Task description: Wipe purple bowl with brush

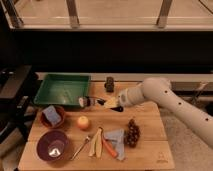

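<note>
Camera view: at the lower left of the wooden board sits the purple bowl (53,145), with a silver spoon (80,148) just to its right. Above it is a reddish-brown bowl (52,116). Mid-frame, the gripper (108,103) is clamped on the brush (90,101) by its black handle, the whitish head pointing left at the green tray's (62,89) lower right corner, well apart from the purple bowl.
</note>
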